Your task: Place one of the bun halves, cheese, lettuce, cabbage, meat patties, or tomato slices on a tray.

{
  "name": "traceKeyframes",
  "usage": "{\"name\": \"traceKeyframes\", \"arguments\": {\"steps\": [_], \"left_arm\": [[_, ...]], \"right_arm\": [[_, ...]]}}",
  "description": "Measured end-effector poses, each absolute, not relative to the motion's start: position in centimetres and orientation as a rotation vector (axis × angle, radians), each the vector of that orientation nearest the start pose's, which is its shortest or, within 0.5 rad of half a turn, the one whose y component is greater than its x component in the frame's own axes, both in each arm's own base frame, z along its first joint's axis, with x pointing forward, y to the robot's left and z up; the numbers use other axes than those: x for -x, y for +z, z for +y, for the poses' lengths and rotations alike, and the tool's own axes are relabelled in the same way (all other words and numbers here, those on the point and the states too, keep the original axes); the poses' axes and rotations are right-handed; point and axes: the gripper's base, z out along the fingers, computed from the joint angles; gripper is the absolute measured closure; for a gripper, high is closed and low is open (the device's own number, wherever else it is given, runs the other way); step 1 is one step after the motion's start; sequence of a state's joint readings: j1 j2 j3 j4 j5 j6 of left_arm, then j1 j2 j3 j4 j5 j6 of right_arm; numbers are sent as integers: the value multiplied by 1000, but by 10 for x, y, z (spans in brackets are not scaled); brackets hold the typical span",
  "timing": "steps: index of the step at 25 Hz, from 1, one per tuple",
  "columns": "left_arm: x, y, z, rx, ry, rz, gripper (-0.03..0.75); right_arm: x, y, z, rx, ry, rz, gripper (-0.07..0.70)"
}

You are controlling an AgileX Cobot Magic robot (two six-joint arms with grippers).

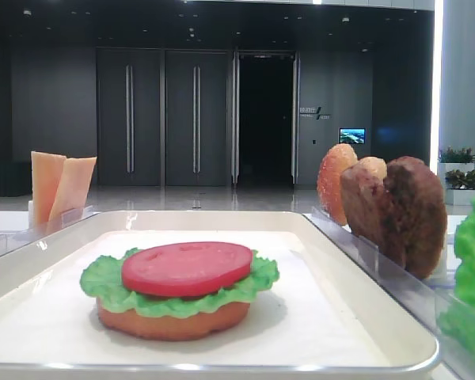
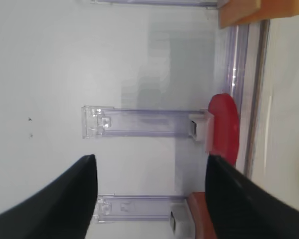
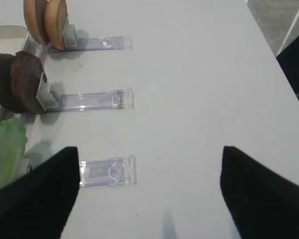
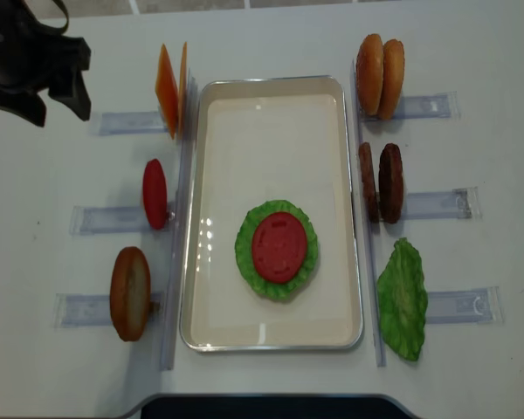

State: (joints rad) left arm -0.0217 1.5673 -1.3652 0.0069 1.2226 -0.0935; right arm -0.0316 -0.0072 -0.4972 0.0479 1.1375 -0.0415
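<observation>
The white table [image 4: 271, 39] carries everything. My left pincer [image 2: 149, 199] hangs wide apart, holding nothing, above the table, left of the tomato slice [image 2: 225, 127] in its clear holder [image 2: 139, 122]. Beyond, on the tray [image 4: 271, 336], bun, lettuce and tomato are stacked. I judge a patty [image 4: 390, 183] comes next, needing a firm edgewise grasp.

Your right wrist view shows round orange-brown bun halves [image 3: 46, 20], rough dark-brown meat patties [image 3: 17, 82] and ruffled green lettuce [image 3: 6, 149] upright in clear plastic holders [image 3: 94, 100] on the white tabletop [image 3: 199, 84].
</observation>
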Motion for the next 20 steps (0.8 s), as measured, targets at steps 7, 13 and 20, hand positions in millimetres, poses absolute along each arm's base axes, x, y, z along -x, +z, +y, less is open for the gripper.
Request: {"name": "traceKeyframes", "arguments": {"steps": [7,13,20], "left_arm": [[-309,311,15,168,5,2902,198],[-294,316,23,197,33,2886,198],[-262,314,22,188,62,2896,198]], "right_arm": [[9,270,4,15,15,2116,55],[9,270,4,15,15,2116,55],[9,270,4,15,15,2116,55]]}}
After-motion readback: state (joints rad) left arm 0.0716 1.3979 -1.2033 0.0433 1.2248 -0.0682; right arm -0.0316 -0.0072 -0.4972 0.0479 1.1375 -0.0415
